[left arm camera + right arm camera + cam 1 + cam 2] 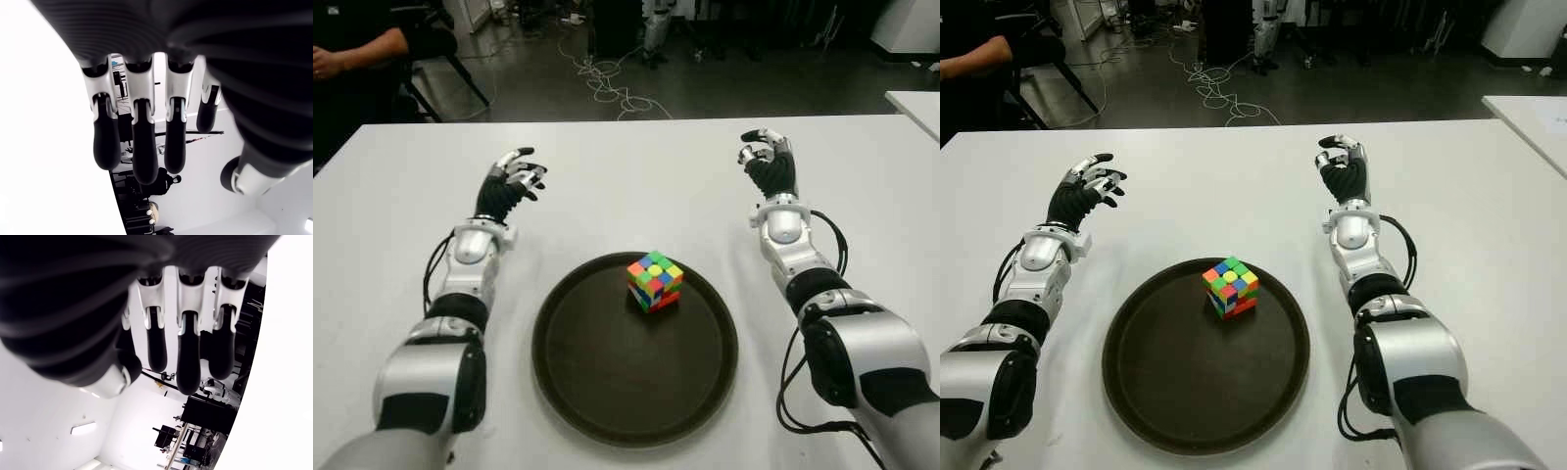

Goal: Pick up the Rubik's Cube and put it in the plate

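A scrambled Rubik's Cube (655,280) sits inside the round dark plate (607,382), toward its far right part. My left hand (512,178) hovers over the white table to the far left of the plate, fingers (139,142) relaxed and holding nothing. To the far right of the plate, my right hand (766,157) has its fingers (188,360) loosely extended and is empty. Neither hand touches the cube.
The white table (626,186) stretches around the plate. A second white table's corner (915,103) shows at the far right. A person's arm (352,54) is at the far left beyond the table, with cables (607,83) on the floor behind.
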You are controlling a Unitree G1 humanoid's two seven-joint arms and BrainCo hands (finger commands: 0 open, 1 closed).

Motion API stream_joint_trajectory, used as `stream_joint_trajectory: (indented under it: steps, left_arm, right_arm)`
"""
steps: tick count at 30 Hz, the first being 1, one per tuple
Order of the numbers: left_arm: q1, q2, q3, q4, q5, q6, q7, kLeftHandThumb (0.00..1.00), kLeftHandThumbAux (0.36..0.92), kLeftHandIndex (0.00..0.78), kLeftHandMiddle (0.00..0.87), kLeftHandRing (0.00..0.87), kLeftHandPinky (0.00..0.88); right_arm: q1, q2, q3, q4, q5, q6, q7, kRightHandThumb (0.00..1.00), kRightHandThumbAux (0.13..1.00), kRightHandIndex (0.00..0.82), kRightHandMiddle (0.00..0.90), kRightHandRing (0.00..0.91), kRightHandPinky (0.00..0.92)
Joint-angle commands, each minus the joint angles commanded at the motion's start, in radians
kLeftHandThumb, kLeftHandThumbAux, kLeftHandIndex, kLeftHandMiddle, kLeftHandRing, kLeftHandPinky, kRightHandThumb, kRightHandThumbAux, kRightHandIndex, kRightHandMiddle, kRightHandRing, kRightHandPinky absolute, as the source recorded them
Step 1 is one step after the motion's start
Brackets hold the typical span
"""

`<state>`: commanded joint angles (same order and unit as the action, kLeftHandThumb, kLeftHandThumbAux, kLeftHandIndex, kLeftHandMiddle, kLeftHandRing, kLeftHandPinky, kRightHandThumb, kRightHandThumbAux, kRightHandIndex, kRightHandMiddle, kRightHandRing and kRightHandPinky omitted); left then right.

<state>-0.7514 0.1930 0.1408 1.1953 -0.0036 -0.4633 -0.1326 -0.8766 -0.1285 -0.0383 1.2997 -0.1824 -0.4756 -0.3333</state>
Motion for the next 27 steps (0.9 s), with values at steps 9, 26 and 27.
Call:
stream_joint_trajectory:
  steps: [9, 26, 27]
  left_arm:
    - [0.000, 0.000, 0.001, 0.001, -0.002, -0.010, -0.004, 0.279, 0.610, 0.208, 0.393, 0.470, 0.520]
    - [0.000, 0.003, -0.002, 0.002, 0.001, -0.008, -0.008, 0.279, 0.602, 0.210, 0.394, 0.468, 0.516]
    - [0.001, 0.004, -0.002, 0.002, 0.000, -0.008, -0.008, 0.278, 0.602, 0.209, 0.394, 0.469, 0.518]
  right_arm:
    - [-0.001, 0.002, 0.000, 0.001, -0.003, 0.004, -0.004, 0.667, 0.730, 0.407, 0.423, 0.478, 0.501]
    - [0.000, 0.002, 0.007, 0.001, -0.019, 0.006, -0.020, 0.668, 0.729, 0.407, 0.415, 0.481, 0.513]
    - [0.000, 0.002, 0.008, 0.001, -0.019, 0.007, -0.022, 0.668, 0.729, 0.407, 0.406, 0.476, 0.506]
